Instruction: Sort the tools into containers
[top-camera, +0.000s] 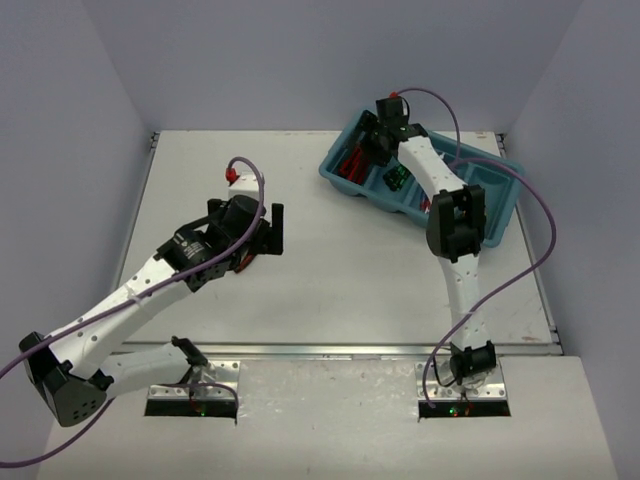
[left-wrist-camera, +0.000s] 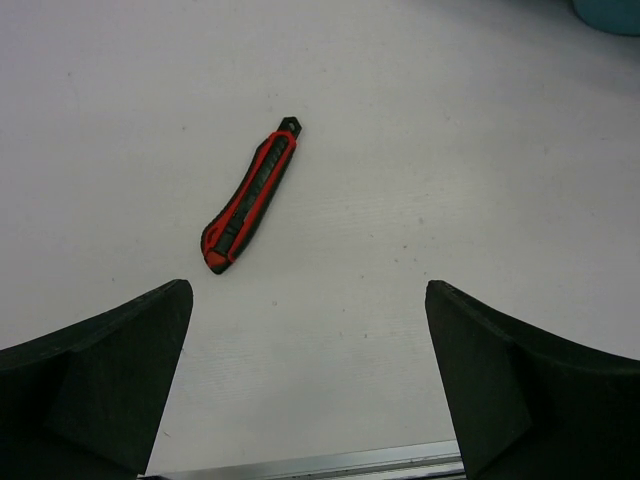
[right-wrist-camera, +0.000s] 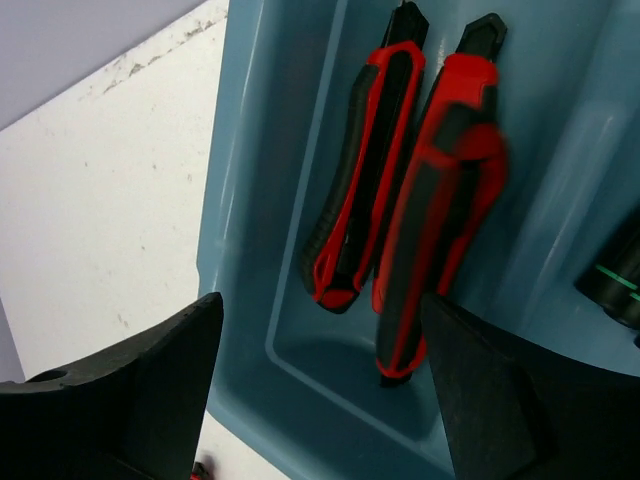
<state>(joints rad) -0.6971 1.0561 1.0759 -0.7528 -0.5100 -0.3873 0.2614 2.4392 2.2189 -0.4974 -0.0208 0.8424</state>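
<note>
Upper right of the top view: a long teal plastic organizer tray (top-camera: 495, 200) lay at an angle. The right gripper (right-wrist-camera: 322, 300) hung over its upper-left end compartment, jaws spread, gripping nothing. Two red-and-black utility knives (right-wrist-camera: 360, 170) lay side by side in that compartment; a third, blurred, was dropping over the right-hand knife (right-wrist-camera: 440, 210). Mid-left, the left gripper (left-wrist-camera: 308, 285) was spread wide and released above the white table (left-wrist-camera: 480, 150). A fourth red-and-black knife (left-wrist-camera: 250, 195) lay just ahead of its fingers, untouched.

R wrist view: 1 red cutter (right-wrist-camera: 440, 200) blurred; black-green tool (right-wrist-camera: 612, 280) cut off at frame edge. Top view: R arm (top-camera: 440, 182) hides tray (top-camera: 500, 215) middle.
</note>
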